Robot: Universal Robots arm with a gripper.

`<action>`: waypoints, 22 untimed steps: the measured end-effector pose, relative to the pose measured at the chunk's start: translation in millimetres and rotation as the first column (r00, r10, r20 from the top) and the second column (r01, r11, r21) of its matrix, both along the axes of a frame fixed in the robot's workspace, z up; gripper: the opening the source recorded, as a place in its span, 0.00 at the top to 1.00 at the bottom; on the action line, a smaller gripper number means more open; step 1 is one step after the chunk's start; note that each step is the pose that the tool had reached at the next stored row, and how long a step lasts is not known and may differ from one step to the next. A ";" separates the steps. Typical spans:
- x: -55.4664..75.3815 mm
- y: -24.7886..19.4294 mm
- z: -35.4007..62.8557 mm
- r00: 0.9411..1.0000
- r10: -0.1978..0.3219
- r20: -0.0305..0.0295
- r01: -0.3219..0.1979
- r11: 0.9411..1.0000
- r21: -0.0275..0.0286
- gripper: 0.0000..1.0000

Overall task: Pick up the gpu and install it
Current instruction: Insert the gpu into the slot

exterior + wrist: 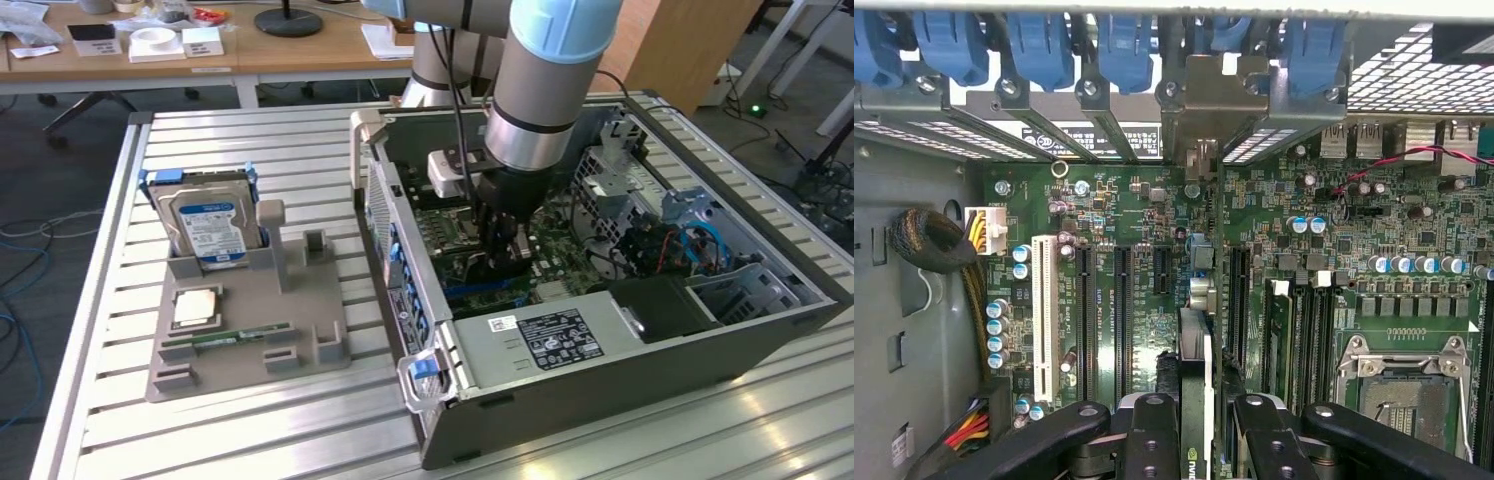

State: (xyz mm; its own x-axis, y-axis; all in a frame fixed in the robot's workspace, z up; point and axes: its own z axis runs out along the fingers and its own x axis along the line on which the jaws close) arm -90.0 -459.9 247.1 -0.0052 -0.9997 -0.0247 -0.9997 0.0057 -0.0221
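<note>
A slatted pale-metal table (267,140) carries two things. In the exterior view, a grey moulded parts tray (227,385) sits flat toward 8 o'clock. An open computer case (601,380) lies on its side from the centre out to 4 o'clock, near the tray, with slats showing between them.

Open from above over the whole case (601,392). Cramped lower down (slots packed close together): gpu (1196,345) standing on edge between the gripper (1204,412) fingers, bare black slots (1122,310) just beside it, memory slots (1309,330) on the other flank. Blocked further out by a cable bundle (929,245) and blue latches (1124,45) in a row past the card's end. Plenty of bare table (267,440) around the grey parts holder (220,375).
</note>
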 end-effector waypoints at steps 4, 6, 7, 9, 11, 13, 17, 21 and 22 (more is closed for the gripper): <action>0.0 0.0 0.0 1.000 0.000 0.000 0.000 1.000 0.000 0.74; -0.1 0.0 -0.2 1.000 0.000 0.000 0.000 1.000 0.000 0.74; -0.1 0.0 -0.2 1.000 0.000 0.000 0.000 1.000 0.000 0.74; -0.3 0.0 -0.2 1.000 0.000 0.000 0.000 1.000 0.000 0.74; -0.6 0.1 -0.3 1.000 0.000 0.000 0.000 1.000 0.000 0.74; -0.7 0.0 -0.3 1.000 0.000 0.000 0.000 1.000 0.000 0.74; -0.9 -0.1 -0.5 1.000 0.000 0.000 0.000 1.000 0.000 0.74; -1.0 0.0 -1.4 1.000 0.000 0.000 0.000 1.000 0.000 0.74; -1.0 0.0 -1.5 1.000 0.000 0.000 0.000 1.000 0.000 0.74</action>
State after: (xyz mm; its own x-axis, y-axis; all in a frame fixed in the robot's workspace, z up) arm -91.0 -459.9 245.6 -0.0052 -0.9997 -0.0244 -0.9997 0.0057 -0.0219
